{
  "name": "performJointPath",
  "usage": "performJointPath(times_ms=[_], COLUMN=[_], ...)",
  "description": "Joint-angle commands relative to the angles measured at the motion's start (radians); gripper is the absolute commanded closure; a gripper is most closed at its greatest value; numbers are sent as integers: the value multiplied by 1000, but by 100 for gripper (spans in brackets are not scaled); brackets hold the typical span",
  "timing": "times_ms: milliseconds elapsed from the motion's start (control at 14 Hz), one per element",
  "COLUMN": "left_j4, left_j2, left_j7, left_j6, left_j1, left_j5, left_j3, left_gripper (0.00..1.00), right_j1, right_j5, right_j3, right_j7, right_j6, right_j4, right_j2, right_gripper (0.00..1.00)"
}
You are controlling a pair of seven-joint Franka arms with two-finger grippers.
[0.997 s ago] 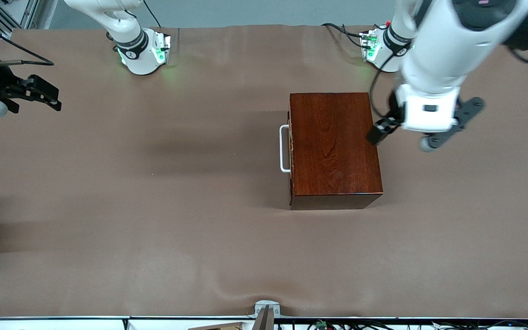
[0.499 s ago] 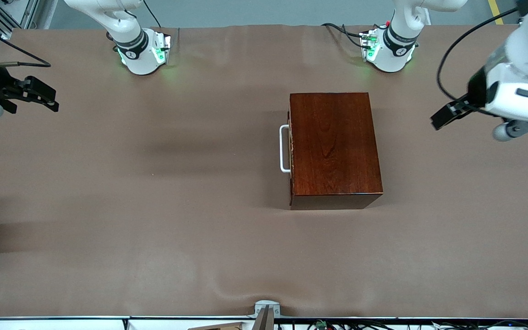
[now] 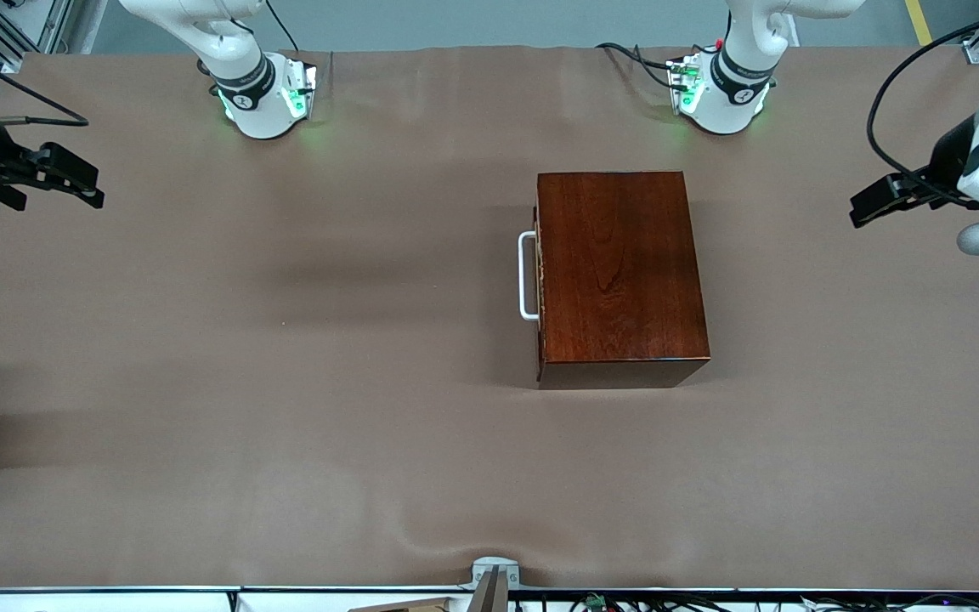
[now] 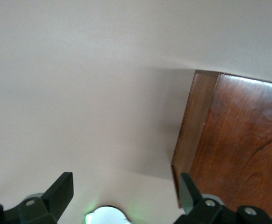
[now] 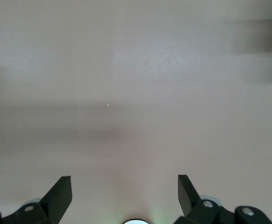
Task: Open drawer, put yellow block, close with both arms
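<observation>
The pale-wood drawer (image 3: 540, 276) with its white U-shaped bar handle (image 3: 527, 276) sits shut in the glossy dark-red wooden box (image 3: 619, 276) mid-counter (image 3: 285, 382). No yellow block is seen. The left gripper (image 3: 879, 198) and right gripper (image 3: 73, 181) hang over opposite counter ends, jaws wide and empty. The handle should be approached squarely.

One box (image 3: 621, 276) sits on one table (image 3: 285, 382), with one drawer handle (image 3: 527, 276) at its 9 o'clock side. Two arms show, each with one gripper: left gripper (image 3: 876, 198), right gripper (image 3: 73, 180).

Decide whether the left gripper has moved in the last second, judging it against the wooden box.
Yes. The left gripper was at the box edge; now it is apart from it, toward the left arm's end of the table.
</observation>
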Motion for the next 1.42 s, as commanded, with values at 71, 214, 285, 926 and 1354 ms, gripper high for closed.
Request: performJointPath(times_ms=[71,214,285,926,1354], left_j4=[-130,-163,-183,-159,-160], left_j2=[-105,-134,-151,-170,-159], left_j7=[111,114,114,150,146], left_j6=[67,70,78,83,83], left_j1=[120,190,202,199,199], left_j5=[19,19,19,-18,-24], left_j3=[-113,-187,-207,-224,-221], left_gripper=[0,0,0,0,0], right_j1=[-25,-25,-25,-25,-23], right_j5=[19,19,19,19,19], right_j3=[13,13,13,13,13], right_j7=[-14,-14,-14,-13,-14], right_j6=[8,8,8,8,8], right_j4=[-17,-17,-17,-19,-17], right_j2=[-19,-17,-19,-17,-17], right_gripper=[0,0,0,0,0])
